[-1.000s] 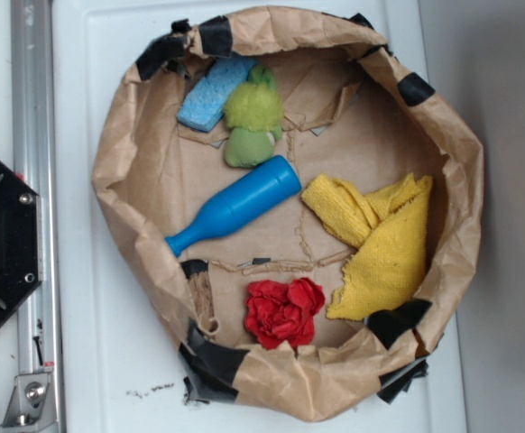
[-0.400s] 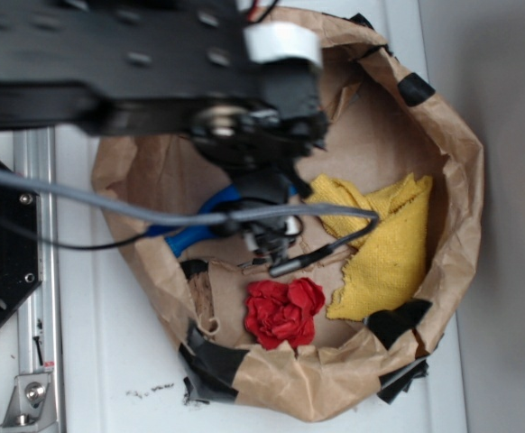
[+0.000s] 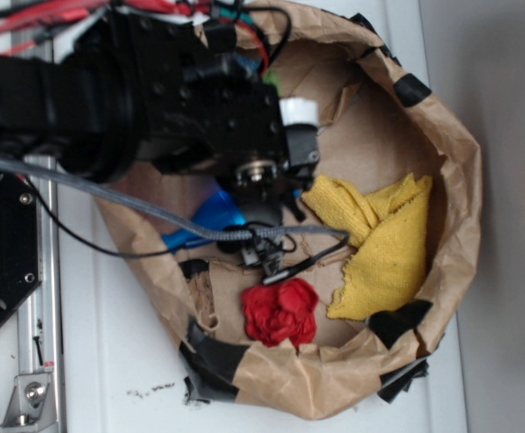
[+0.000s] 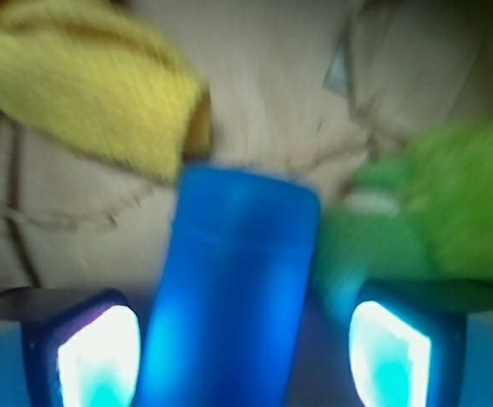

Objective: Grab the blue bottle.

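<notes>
While jaws stand apart, gripper (image 4: 245, 356) straddles bottle (image 4: 229, 297) | bottle lies in paper bowl (image 3: 452, 162), between yellow cloth (image 4: 85, 93) and green toy (image 4: 433, 203) | pads not touching it

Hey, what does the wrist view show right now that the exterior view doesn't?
Only the wrist view: the hand open, one finger on each side of the blue bottle, and a green fuzzy item beside it. Only the exterior view: the red cloth, the taped paper basket rim, and the arm hiding most of the bottle. Both: the blue bottle and yellow towel.
</notes>
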{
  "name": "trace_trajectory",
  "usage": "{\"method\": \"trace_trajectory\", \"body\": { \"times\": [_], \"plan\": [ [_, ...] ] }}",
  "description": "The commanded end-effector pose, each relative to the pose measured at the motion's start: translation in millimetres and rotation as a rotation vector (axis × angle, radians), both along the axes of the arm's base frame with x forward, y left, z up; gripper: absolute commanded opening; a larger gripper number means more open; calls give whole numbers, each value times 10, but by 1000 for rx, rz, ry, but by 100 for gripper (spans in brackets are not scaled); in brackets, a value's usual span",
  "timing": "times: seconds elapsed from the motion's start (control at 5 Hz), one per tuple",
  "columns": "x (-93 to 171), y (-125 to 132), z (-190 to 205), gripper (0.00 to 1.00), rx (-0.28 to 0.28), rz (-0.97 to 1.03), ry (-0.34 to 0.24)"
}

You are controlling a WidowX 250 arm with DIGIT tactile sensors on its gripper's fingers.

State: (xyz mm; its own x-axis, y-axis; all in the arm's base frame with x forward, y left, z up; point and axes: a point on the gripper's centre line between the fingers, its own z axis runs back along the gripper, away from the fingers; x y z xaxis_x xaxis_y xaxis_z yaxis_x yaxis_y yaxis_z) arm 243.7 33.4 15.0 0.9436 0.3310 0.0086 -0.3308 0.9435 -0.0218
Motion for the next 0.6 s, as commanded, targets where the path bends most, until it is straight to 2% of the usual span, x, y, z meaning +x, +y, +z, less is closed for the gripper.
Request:
{"method": "trace_trajectory", "body": {
  "times": [0.0,0.2,0.4],
  "plan": [
    [70,-80,143,0,25,-51,-61],
    [103,5,642,0,183,-228,-112],
    [129,-33,1140,0,128,-258,-150]
  ]
}}
